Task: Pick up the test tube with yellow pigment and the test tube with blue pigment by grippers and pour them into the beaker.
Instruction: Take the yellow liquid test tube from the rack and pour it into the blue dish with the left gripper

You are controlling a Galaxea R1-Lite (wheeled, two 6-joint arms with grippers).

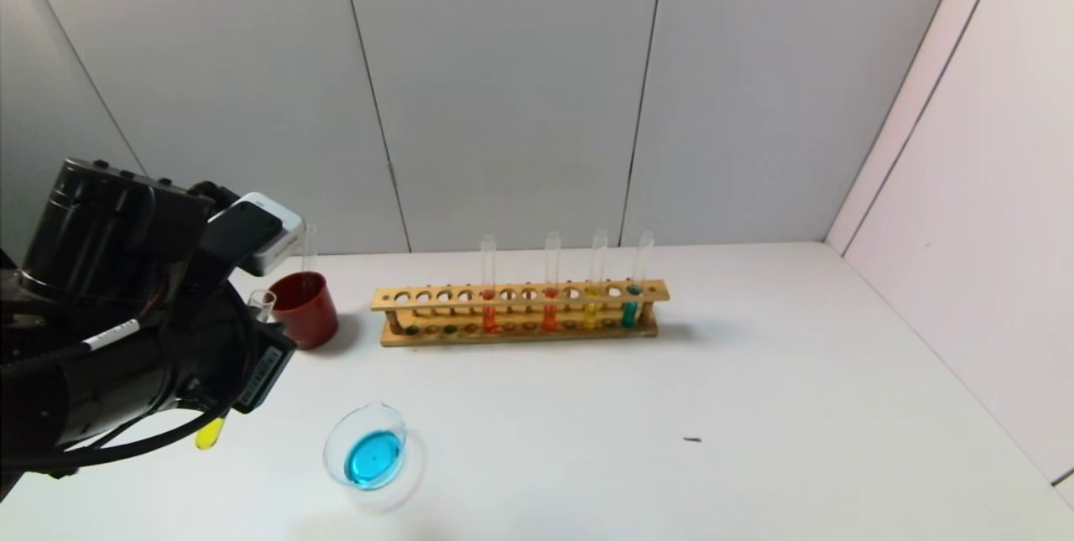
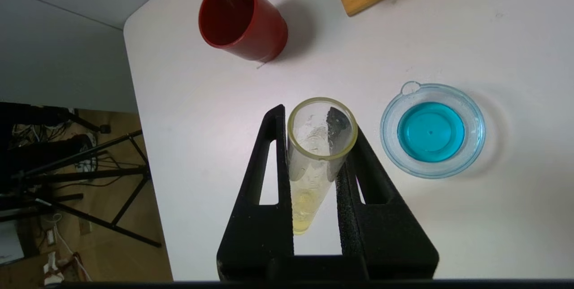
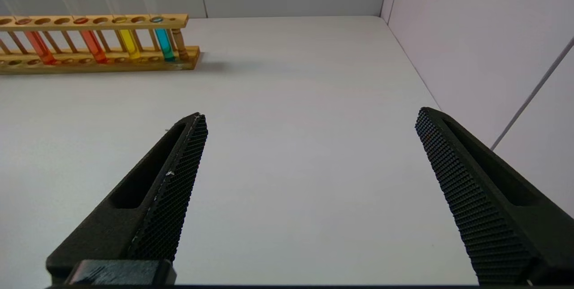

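Observation:
My left gripper (image 2: pixel 316 123) is shut on the test tube with yellow pigment (image 2: pixel 314 177) and holds it nearly upright above the table, mouth up. In the head view the tube's yellow-green bottom (image 1: pixel 210 434) hangs below the arm, left of the beaker (image 1: pixel 333 439). The beaker stands on the table with sky-blue liquid in it and also shows in the left wrist view (image 2: pixel 476 145). No tube with sky-blue liquid shows; an empty clear tube (image 1: pixel 309 246) stands in the red cup (image 1: pixel 306 314). My right gripper (image 3: pixel 310 114) is open and empty over bare table, out of the head view.
A wooden rack (image 1: pixel 520 293) stands behind the beaker with two orange-red tubes, a pure yellow tube (image 1: pixel 591 310) and a teal tube (image 1: pixel 629 310). The red cup (image 2: pixel 251 24) is left of the rack. The table's left edge is close to my left gripper.

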